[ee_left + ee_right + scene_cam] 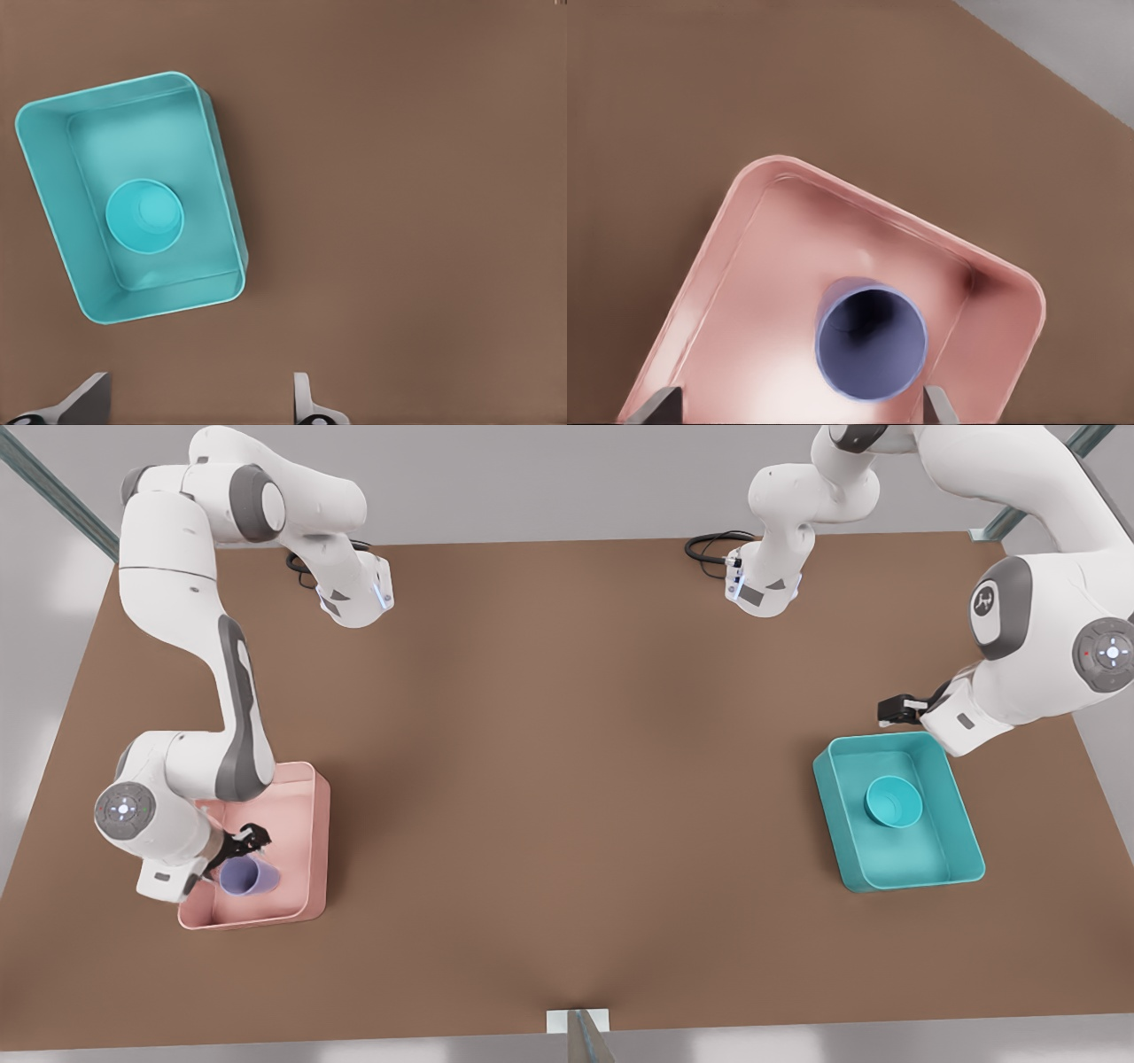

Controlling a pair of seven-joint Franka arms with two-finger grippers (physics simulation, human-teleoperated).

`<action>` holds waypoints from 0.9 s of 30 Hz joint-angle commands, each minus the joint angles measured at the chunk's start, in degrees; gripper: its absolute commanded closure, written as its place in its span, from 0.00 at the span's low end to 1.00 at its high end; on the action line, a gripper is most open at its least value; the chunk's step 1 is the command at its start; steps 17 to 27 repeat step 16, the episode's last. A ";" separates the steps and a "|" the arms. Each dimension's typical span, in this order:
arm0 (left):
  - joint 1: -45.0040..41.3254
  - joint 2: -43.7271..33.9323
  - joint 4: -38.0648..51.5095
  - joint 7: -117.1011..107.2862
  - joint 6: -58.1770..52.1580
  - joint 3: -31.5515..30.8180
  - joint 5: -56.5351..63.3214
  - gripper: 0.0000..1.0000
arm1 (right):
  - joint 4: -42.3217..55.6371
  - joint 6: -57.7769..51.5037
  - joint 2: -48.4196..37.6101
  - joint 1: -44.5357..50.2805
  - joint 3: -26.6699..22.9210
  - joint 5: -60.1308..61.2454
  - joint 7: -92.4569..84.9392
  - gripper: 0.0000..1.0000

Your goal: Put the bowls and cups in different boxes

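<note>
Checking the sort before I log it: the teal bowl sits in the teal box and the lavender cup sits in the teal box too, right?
Not quite. The lavender cup is in the pink box, as the front view shows; the teal bowl is in the teal box.

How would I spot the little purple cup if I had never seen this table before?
Start at the pale pink box on the brown table, at the front view's left. The cup sits inside it near the corner closest to the camera, directly under the right gripper, whose jaws are spread. It is lavender and narrow, unlike the wide teal bowl in the teal box.
</note>
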 commanded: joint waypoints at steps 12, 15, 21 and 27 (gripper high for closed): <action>0.40 0.36 -0.14 -2.41 0.76 0.02 -0.24 0.00 | 3.32 -37.57 -19.45 4.66 1.13 2.59 26.20 0.00; 0.40 0.36 -0.05 -2.50 0.76 0.02 -0.24 0.00 | 3.32 -37.22 -19.36 4.66 1.13 2.50 26.20 0.00; 0.40 0.36 -0.14 -2.50 0.76 0.02 -0.24 0.00 | 3.32 -37.04 -19.36 4.66 1.13 2.50 26.20 0.00; 0.40 0.36 -0.14 -2.50 0.76 0.02 -0.24 0.00 | 3.32 -37.04 -19.36 4.66 1.13 2.50 26.20 0.00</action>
